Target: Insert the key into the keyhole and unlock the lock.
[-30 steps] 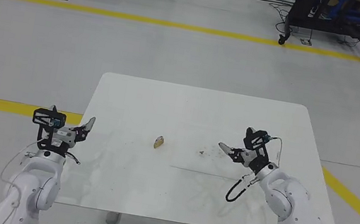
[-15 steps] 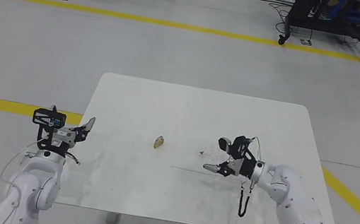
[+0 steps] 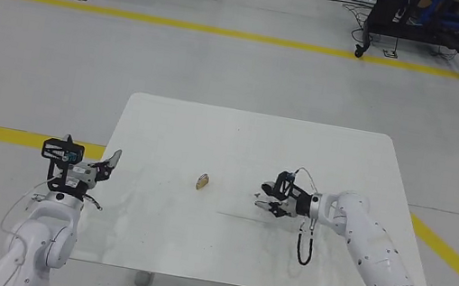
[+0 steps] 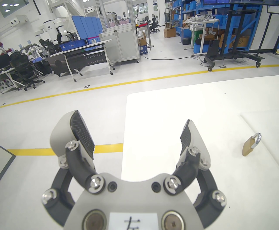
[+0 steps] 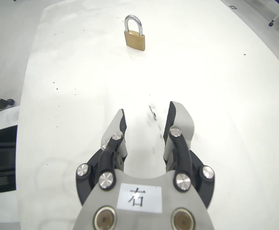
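My right claw (image 5: 146, 109) was open and low over the white counter (image 5: 196, 76). The small flat metal key (image 5: 153, 113) lay between its fingers, closer to one pad. The brass padlock with a steel shackle (image 5: 135, 40) was well apart, further ahead. My left claw (image 4: 131, 118) was open too, holding nothing. I judged that the thin key could slide or turn if the pads met it unevenly.

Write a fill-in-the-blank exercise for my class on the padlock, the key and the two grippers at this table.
1. The ___ lies on the table at the fingertips of the right gripper.
2. The left gripper holds ___.
3. The jaws of both grippers stand ___.
4. The padlock is held by ___ gripper.
Missing words: key; nothing; open; neither.
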